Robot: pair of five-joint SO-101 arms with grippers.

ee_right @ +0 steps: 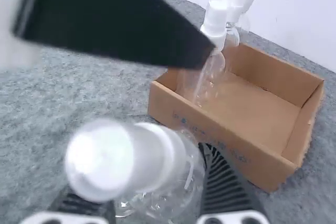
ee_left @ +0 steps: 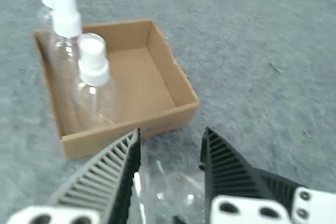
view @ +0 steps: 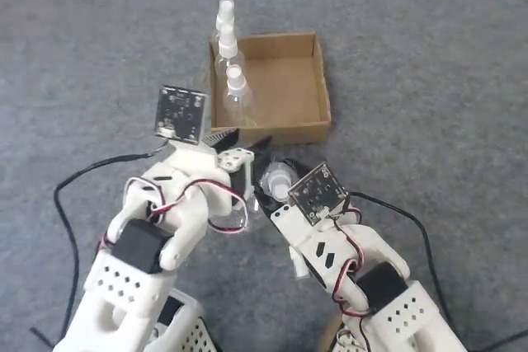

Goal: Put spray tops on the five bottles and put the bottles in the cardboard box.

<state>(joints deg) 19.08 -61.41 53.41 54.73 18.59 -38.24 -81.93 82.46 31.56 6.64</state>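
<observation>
One gripper on a bottle, the other empty, beside the cardboard box. The left gripper [ee_left: 170, 142] has its ribbed jaws parted to about the width of the bottle [ee_right: 181, 177] but empty, and a clear bottle lying on the table shows between them. The jaw tips reach past it toward the cardboard box [view: 276, 132]. The right gripper [ee_right: 147, 182] clasps another bottle at the shoulder, just below the white spray top [ee_right: 102, 163], which is seated on the neck and points toward that arm's wrist. The bottle is held off the grey table [view: 429, 80], just in front of the box's near wall. Three capped bottles [view: 237, 98] stand upright in a row along one side wall of the box, and the rest of its floor is bare.

Hidden or unclear: in the high view the bottle on the table lies under the left arm, and it is cut off in the left wrist view. One finger of the right gripper sits behind the spray top. A dark left finger [ee_right: 115, 24] crosses the right wrist view close to the lens. The farthest bottle's top is blurred and cut off in the left wrist view
</observation>
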